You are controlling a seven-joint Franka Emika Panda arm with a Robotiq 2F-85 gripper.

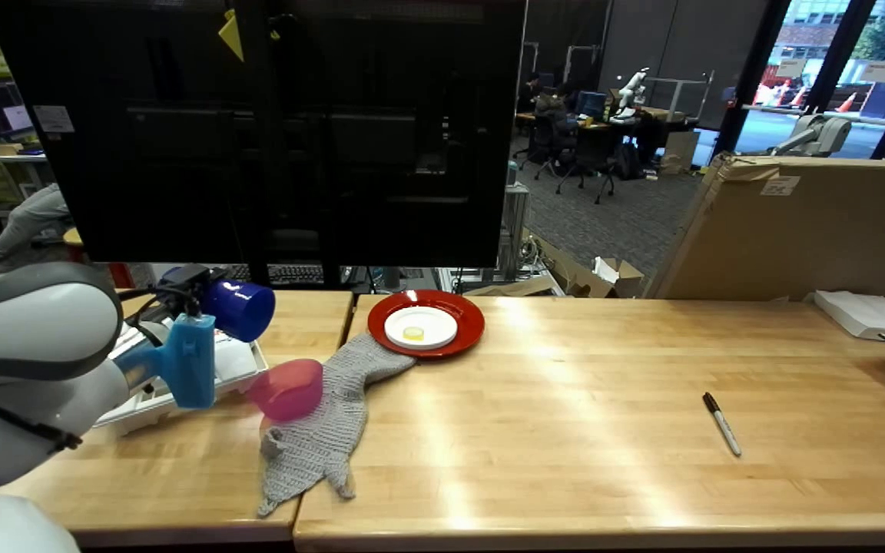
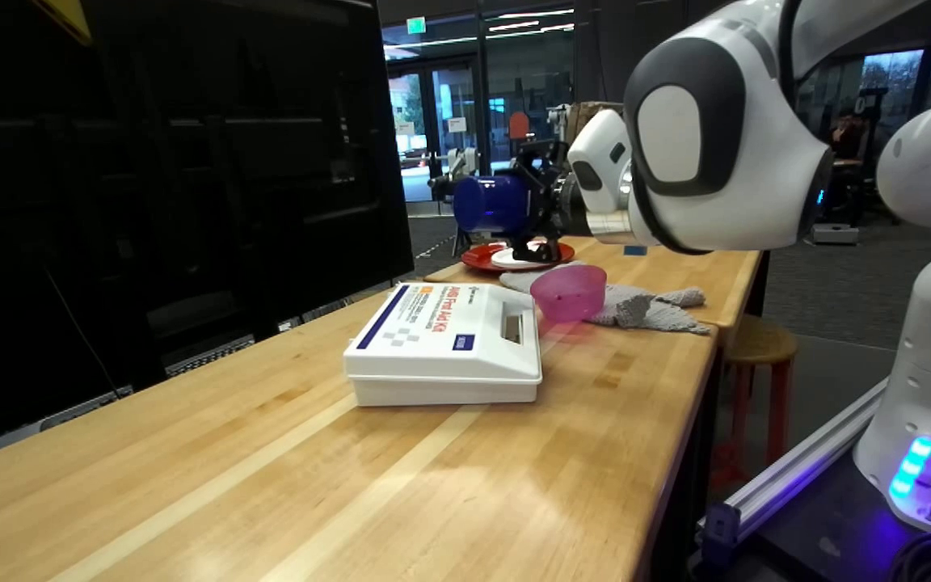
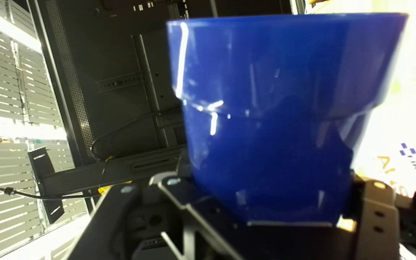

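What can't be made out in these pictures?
Inside the cup: hidden by its wall in the wrist view.
Inside the kit: hidden by its lid in an exterior view.
Yellow patch on white plate: too small to identify in an exterior view.
Marker lettering: too small to read in an exterior view.
Arm: cut off by the left edge in an exterior view.

Two pale wooden tabletops [image 1: 565,476] adjoin; grey knitted cloth [image 1: 323,444] lies across both, one end at the rim of a red plate [image 1: 471,322]. Also on the wood: white first-aid kit [image 2: 443,349], printed side up; black-capped marker [image 1: 722,425], well apart.
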